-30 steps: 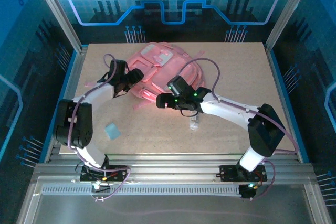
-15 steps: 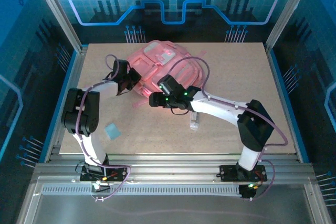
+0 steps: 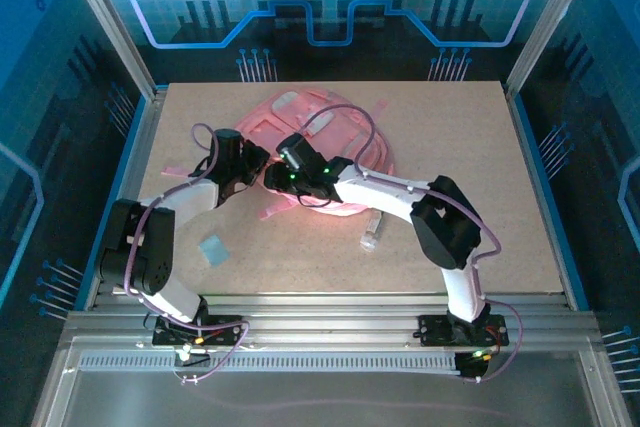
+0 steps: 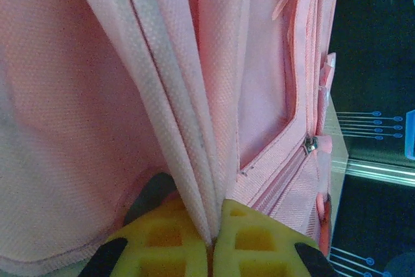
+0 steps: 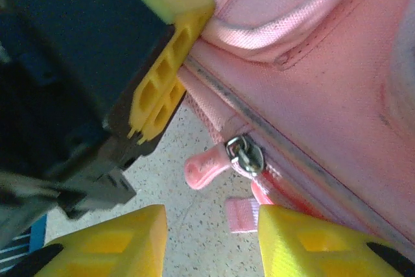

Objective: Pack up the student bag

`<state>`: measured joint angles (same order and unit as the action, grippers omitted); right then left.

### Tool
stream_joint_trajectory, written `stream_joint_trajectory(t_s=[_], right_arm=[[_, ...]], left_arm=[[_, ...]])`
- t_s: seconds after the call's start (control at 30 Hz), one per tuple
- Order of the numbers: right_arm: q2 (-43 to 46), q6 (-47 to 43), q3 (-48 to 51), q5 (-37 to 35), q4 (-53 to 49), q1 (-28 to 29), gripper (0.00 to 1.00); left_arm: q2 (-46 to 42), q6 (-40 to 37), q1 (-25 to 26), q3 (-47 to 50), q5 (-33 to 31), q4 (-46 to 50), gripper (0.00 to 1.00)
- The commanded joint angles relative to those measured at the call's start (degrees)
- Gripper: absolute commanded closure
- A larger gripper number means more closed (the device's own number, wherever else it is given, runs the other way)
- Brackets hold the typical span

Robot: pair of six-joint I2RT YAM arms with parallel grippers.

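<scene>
My left gripper pinches a fold of the student bag, upper centre of the overhead frame. My right gripper, jaws parted on nothing, faces its zip pull, the left claw crowding the upper left; a blue card lies lower left.

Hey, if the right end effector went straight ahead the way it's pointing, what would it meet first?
Probably the zipper pull on the bag. It lies straight ahead of the right end effector, in line with the gap between its spread fingers, though depth is hard to judge.
</scene>
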<state>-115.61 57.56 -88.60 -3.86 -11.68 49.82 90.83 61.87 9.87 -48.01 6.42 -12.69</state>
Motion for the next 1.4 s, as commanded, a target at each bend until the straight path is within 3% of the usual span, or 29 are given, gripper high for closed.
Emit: stream_joint_trajectory(t_s=[0.0,0.27,0.6,0.8,1.07,1.37], right_arm=[[-2.91,5.40,-1.86,-1.04,1.80,-0.15,0.57],[-5.62,11.15,-0.75,-8.28,4.01,-1.17,0.60],[-8.50,10.27,-5.62,-15.73,-3.48,-1.95,0.83],[-5.61,8.06,-1.76,-14.28,-0.93,-3.59,1.00],[2.24,-1.14,5.36,-9.67,-2.34,-5.30,1.00],[9.88,-8.05,10.01,-7.23,-9.25,-6.88,1.00]], left_arm=[[-2.83,3.21,1.53,0.98,1.93,-6.50,1.00],[-4.35,6.21,3.51,2.80,2.03,-9.42,1.00],[-7.80,6.88,4.98,3.94,0.80,-9.66,1.00],[-6.22,4.33,4.60,2.88,-1.90,-8.60,1.00],[0.09,3.95,1.02,-0.24,-2.03,-11.56,1.00],[1.33,4.05,1.12,-2.31,-0.99,-12.50,1.00]])
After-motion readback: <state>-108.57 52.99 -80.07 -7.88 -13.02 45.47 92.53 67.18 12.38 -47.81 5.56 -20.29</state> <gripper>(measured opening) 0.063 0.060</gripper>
